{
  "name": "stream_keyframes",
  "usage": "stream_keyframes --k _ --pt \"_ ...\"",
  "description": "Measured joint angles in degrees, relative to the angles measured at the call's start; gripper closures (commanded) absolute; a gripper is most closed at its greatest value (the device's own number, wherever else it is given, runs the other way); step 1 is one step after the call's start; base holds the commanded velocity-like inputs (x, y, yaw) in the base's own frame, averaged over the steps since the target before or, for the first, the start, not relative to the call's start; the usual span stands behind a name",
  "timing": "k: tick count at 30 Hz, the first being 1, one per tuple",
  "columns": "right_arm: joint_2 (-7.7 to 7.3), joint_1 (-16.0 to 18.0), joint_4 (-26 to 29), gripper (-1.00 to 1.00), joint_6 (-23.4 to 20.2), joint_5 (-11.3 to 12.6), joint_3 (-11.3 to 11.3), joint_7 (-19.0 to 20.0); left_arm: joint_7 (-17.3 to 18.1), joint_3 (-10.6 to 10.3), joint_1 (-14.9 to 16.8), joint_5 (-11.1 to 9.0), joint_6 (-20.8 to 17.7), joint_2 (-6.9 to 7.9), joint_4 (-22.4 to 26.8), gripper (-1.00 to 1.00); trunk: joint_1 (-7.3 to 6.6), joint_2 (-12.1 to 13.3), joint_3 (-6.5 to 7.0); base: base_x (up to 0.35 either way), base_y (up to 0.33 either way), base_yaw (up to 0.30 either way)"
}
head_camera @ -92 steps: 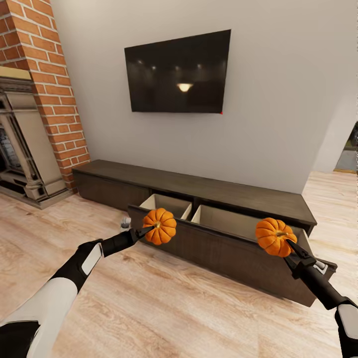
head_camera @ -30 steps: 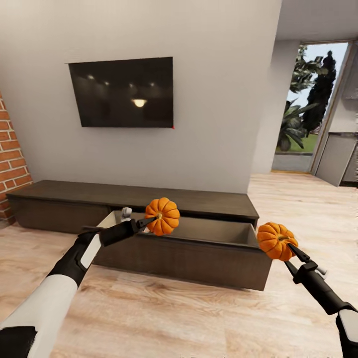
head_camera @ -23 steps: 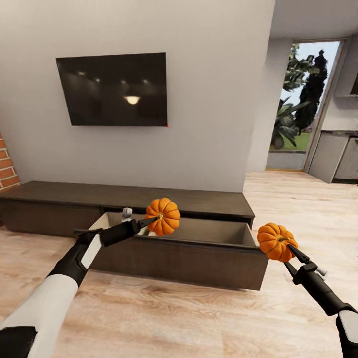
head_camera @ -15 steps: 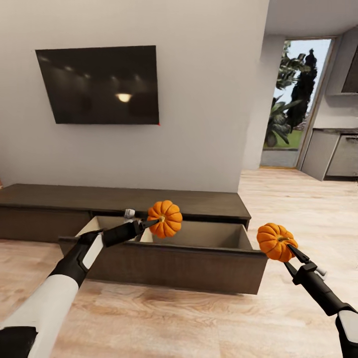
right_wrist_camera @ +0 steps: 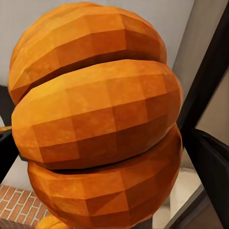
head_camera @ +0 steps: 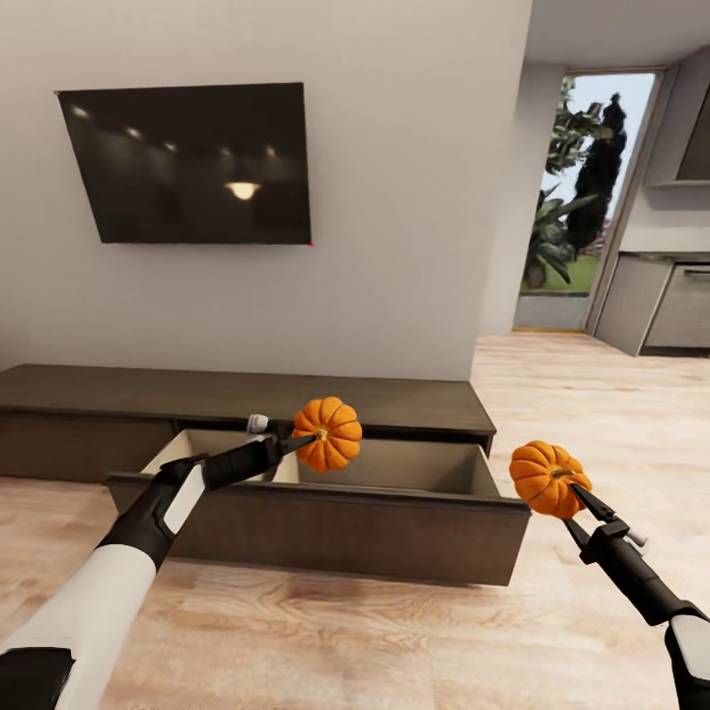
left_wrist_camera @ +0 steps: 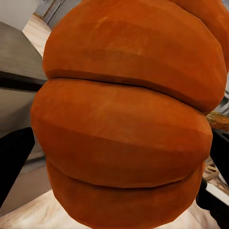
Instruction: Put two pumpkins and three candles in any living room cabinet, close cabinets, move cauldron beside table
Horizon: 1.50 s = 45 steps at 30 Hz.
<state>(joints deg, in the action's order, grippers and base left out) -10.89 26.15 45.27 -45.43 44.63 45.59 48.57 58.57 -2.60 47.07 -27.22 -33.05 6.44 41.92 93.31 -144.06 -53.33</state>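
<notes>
Right gripper (head_camera: 575, 490): at about 4 o'clock in the head view, clamped on the right pumpkin (head_camera: 541, 478) near its stem; held in the air just off the open drawer's right end.
Left gripper (head_camera: 303, 441): at about 7 o'clock, fingers closed at the stem of the left pumpkin (head_camera: 330, 433); held above the drawer's front edge.
Handling, judged: both pumpkins look rigid, ribbed and light; the smooth skin could slip, so the stem or a groove between ribs seems the surest hold.
Drawer (head_camera: 394, 513): pulled out of the cabinet (head_camera: 237, 390), pale interior showing, at 6 o'clock beyond the arms.
Television (head_camera: 187, 163): on the wall at 11 o'clock.
Doorway (head_camera: 582, 197): at 2 o'clock, greenery outside.
</notes>
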Motion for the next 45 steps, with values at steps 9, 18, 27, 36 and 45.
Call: stream_keyframes --k 9,18,27,36,45 --pt "0.35 0.0 1.64 1.0 -0.15 -0.14 -0.85 -0.03 0.0 0.0 0.01 -0.02 0.0 0.0 -0.01 1.0 0.0 0.0 -0.11 0.0 0.0 0.093" --pt "0.57 0.0 5.84 1.0 -0.24 -0.01 -2.2 -0.07 0.0 0.0 0.01 -0.02 0.0 0.0 -0.02 1.0 0.0 0.0 -0.12 0.0 0.0 0.006" --pt "0.67 -0.01 6.19 1.0 -0.19 -0.06 -2.14 -0.01 0.0 0.0 0.01 -0.01 0.0 0.0 -0.01 1.0 0.0 0.0 -0.12 0.0 0.0 0.0" --pt "0.61 -0.01 6.29 1.0 -0.2 -0.12 -2.44 -0.04 0.0 -0.01 0.01 -0.02 0.0 -0.02 -0.02 1.0 0.0 0.0 -0.12 0.0 0.0 0.0" --pt "0.27 0.04 6.36 1.0 -0.95 -1.04 -4.73 -0.45 -0.03 -0.01 0.01 -0.01 0.09 -0.08 -0.07 1.0 0.0 0.0 -0.12 0.0 0.0 0.0"
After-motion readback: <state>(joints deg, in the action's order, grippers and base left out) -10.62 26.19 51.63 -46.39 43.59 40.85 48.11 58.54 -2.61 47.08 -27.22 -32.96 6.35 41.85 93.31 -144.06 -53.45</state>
